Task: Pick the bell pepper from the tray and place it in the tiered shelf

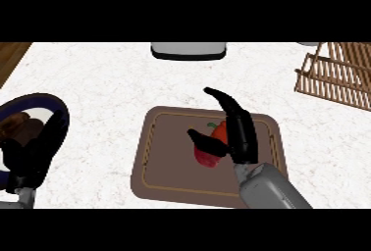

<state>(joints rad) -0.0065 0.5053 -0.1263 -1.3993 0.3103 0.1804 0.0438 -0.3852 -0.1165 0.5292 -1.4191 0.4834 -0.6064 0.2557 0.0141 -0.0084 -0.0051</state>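
Starting nearest you, your right forearm comes in from the lower edge and its right hand (243, 142) sits over the brown tray (163, 171), which lies flat on the white marbled bench (109, 78). That hand stands edge-on beside the red bell pepper (211, 154): the thumb lies across the pepper's left side and the fingers (221, 100) run up past its right side toward the tray's far edge, bent over to the left, so you have the pepper bracketed between thumb and palm; whether it is off the tray you cannot tell. The pepper sits a little right of the tray's middle, its green stem pointing away from you. At the lower left your left hand (22, 159) shows dark in front of a blue-rimmed plate (62, 110) with something brown on it; you cannot tell how its fingers stand. Farther off at the upper right is the slatted wooden tiered shelf (337, 73), well apart from the tray. At the far edge a grey-and-white object (188, 50) is cut off by the view.
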